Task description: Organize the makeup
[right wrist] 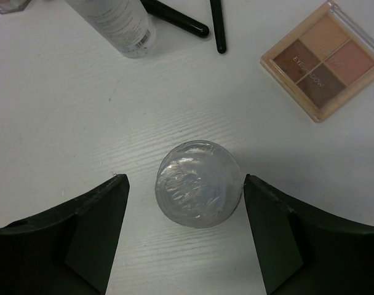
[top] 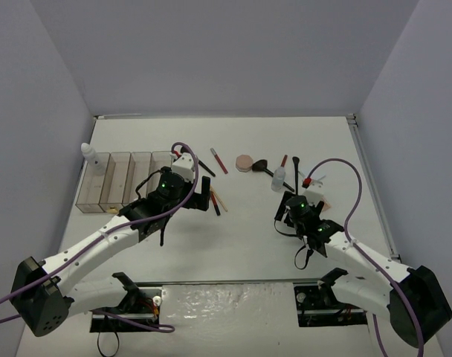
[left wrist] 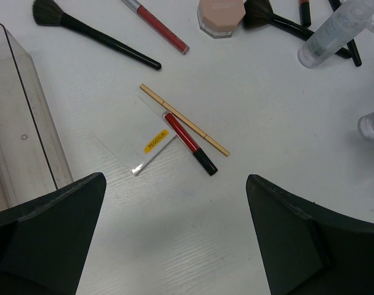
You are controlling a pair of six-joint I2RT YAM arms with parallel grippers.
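Observation:
The makeup lies scattered across the white table. My right gripper [right wrist: 184, 179] is open, with its jaws on either side of a small clear round bottle [right wrist: 199, 184] that I see from above. The right finger stands at the bottle's edge and the left finger is a little apart. A square tan palette [right wrist: 325, 58] lies beyond it to the right. My left gripper [left wrist: 176, 184] is open over bare table. Just beyond it are a red pencil [left wrist: 187, 140], a tan pencil [left wrist: 184, 120] and a clear sachet [left wrist: 144, 150].
Several clear bins [top: 122, 178] stand in a row at the left, with a white bottle [top: 88, 154] at their far end. A black-handled brush [left wrist: 95, 34], a pink compact [left wrist: 221, 13] and a standing clear bottle [left wrist: 338, 34] are farther back.

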